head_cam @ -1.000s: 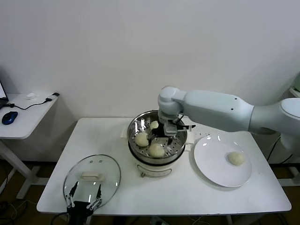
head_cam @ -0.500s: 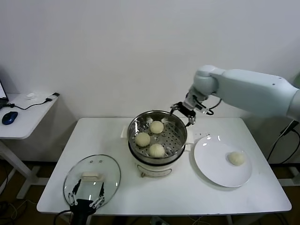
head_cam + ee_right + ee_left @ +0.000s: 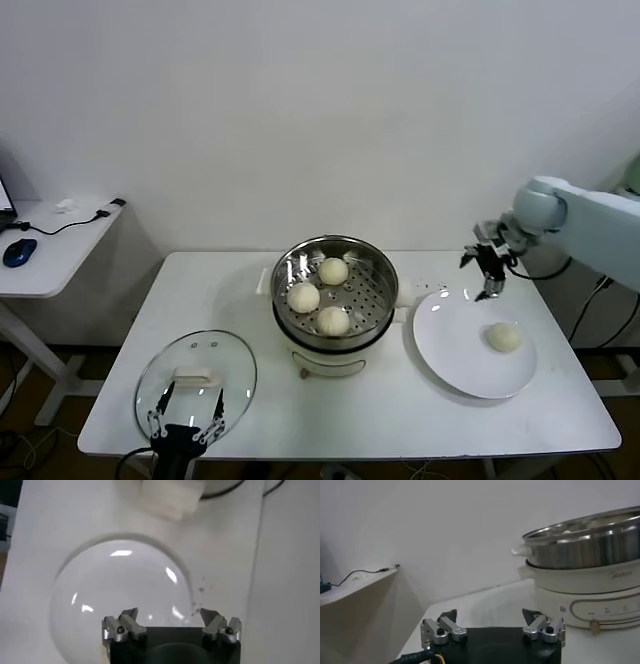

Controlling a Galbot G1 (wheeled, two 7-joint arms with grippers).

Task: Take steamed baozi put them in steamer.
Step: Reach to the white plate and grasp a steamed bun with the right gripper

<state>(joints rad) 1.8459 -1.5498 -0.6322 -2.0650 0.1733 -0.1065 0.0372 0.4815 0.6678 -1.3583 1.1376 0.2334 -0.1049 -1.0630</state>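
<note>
The steel steamer (image 3: 378, 290) stands mid-table on its white base, and three steamed baozi (image 3: 333, 271) (image 3: 303, 296) (image 3: 333, 320) lie on its perforated tray. A fourth baozi (image 3: 504, 337) rests on the white plate (image 3: 455, 350) to the right. My right gripper (image 3: 488, 268) hangs open and empty over the plate's far edge, up and left of that baozi. In the right wrist view the gripper (image 3: 169, 613) sits above the plate (image 3: 115, 590). My left gripper (image 3: 185, 425) waits open at the table's near edge; its wrist view shows the gripper (image 3: 490, 614) and the steamer (image 3: 590, 545).
A round glass lid (image 3: 197, 375) lies flat at the front left, just ahead of the left gripper. A side desk (image 3: 45, 255) with a blue mouse (image 3: 20, 250) and a cable stands to the left. The wall runs close behind the table.
The right arm has swung right from the steamer to above the plate, leaving a third baozi on the tray. The left arm has stayed put.
</note>
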